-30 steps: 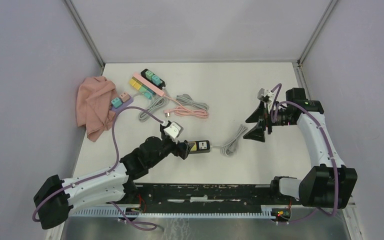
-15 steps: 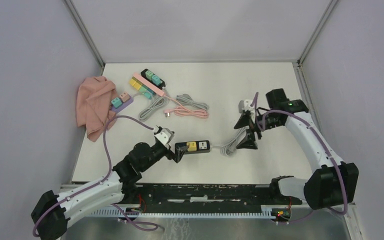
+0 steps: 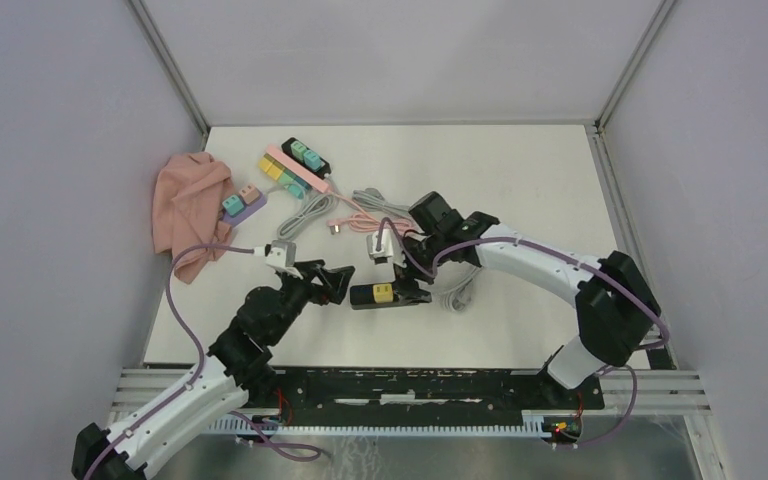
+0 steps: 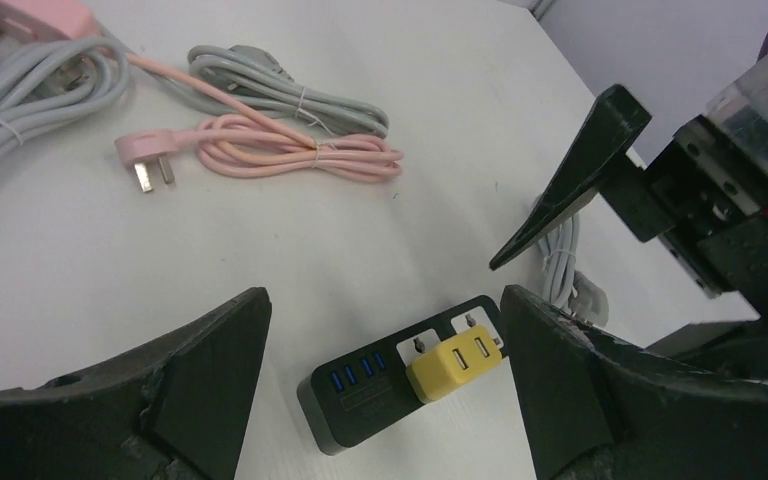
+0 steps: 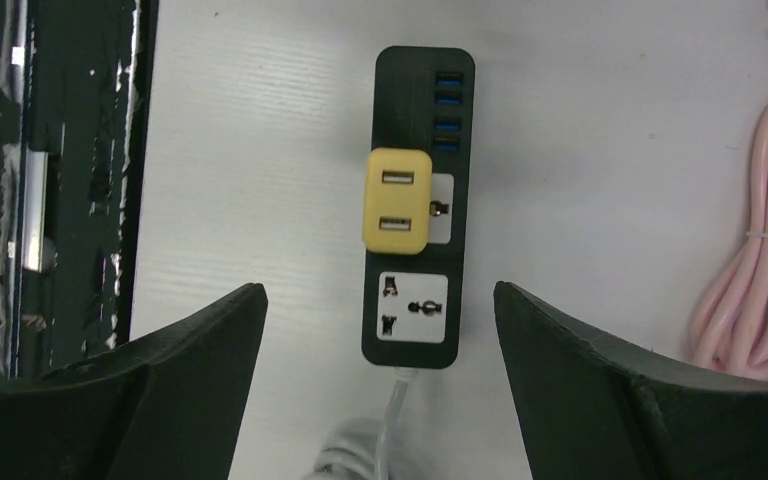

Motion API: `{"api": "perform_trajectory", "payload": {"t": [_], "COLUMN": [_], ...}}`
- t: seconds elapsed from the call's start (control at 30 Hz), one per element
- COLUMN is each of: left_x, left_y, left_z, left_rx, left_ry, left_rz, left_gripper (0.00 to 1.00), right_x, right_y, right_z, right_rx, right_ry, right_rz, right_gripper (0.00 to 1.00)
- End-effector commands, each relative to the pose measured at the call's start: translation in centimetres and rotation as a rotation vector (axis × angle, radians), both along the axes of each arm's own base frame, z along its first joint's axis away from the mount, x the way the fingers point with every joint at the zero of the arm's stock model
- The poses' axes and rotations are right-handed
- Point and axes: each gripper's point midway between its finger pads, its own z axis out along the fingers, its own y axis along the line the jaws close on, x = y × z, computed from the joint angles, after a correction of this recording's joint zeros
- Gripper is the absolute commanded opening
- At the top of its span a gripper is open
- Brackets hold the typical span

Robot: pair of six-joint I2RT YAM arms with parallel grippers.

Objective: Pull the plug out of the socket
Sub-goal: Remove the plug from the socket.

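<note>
My left gripper (image 4: 382, 300) and right gripper (image 5: 380, 290) both stand with jaws wide apart, holding nothing. They face each other closely over the near middle of the white table (image 3: 520, 170).

Between them lies a black rectangular power strip (image 5: 415, 330) with four blue USB ports at one end. A small yellow plastic plug (image 5: 397, 200), with two USB slots on its face, sits in the socket next to those ports. It is still fully seated and overhangs one long edge of the strip. The second socket is bare. A grey cord (image 5: 360, 450) leaves the strip's other end.

I judge two main risks. If one gripper pulls the plug while the strip is not pinned, the whole light strip would probably lift with it. With both wrists this close, the fingers could also strike each other, or close on the strip's edge as well as the plug.

Just beyond lie a coiled pink cable (image 4: 300, 150) and a coiled grey cable (image 4: 280, 95). Farther left are more strips carrying coloured plugs (image 3: 290, 172) and a crumpled pink cloth (image 3: 190, 210).
</note>
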Motion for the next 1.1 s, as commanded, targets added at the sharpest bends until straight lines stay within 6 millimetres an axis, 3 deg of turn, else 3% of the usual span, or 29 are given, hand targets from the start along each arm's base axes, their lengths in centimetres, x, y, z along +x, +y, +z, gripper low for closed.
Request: {"api": "perform_trajectory", "payload": {"t": [0.0, 0.13, 0.4, 0.63, 0.7, 0.83, 0.93, 1.07], "left_x": [0.4, 0.3, -0.1, -0.5, -0.9, -2.3, -3.6, -5.0], "left_y": [1.7, 2.1, 1.6, 0.6, -0.2, -2.5, -4.2, -6.6], "left_z": [-1.3, -1.7, -1.5, -1.8, -1.6, -0.9, 0.5, -0.3], "left_rx": [-0.115, -0.111, -0.111, -0.094, -0.084, -0.071, -0.134, -0.067], "left_ry": [0.088, 0.095, 0.080, 0.070, 0.049, -0.038, -0.139, -0.165], "left_rz": [0.134, 0.150, 0.107, 0.042, -0.015, -0.192, -0.317, -0.465], "left_gripper": [0.91, 0.90, 0.89, 0.88, 0.88, 0.89, 0.89, 0.89], "right_x": [3.0, 2.8, 1.3, 1.2, 1.6, 2.1, 0.8, 0.0], "right_y": [4.5, 6.2, 6.6, 5.6, 4.6, -0.2, -4.4, -8.1], "right_z": [1.4, -0.1, -2.6, -3.0, -2.0, 0.1, -0.1, -1.1], "right_rx": [0.048, 0.011, -0.042, -0.081, -0.065, 0.028, 0.007, -0.052], "right_ry": [-0.074, -0.045, -0.001, -0.023, -0.022, 0.063, 0.032, -0.063], "right_rz": [-0.133, -0.133, -0.087, -0.040, -0.031, 0.035, 0.133, 0.264], "right_gripper": [0.88, 0.82, 0.65, 0.34, 0.24, 0.15, 0.14, 0.14]}}
